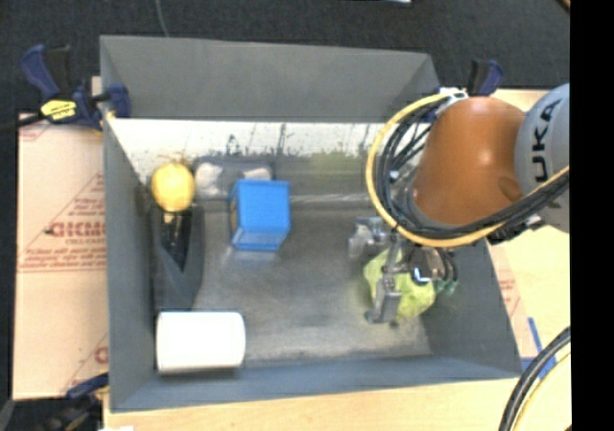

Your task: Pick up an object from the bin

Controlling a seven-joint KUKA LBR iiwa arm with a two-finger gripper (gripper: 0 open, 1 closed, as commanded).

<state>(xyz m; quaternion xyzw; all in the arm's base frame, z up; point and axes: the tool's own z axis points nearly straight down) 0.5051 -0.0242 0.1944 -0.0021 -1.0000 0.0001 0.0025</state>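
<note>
My gripper (387,295) is low over the right side of the bin, under the arm's orange cover. Directly beneath it lies a yellow-green soft lump (411,295), near the bin's right wall; the gripper's grey metal overlaps the lump's left part. Much of the lump is hidden by the arm. A blue cube (260,213) stands to the left of the gripper, toward the back of the bin floor.
A yellow ball (174,186) rests at the back left on top of a black thing (176,237). A white cylinder (200,340) lies in the front left corner. Small pale bits (253,173) sit by the back wall. The arm covers the bin's right side.
</note>
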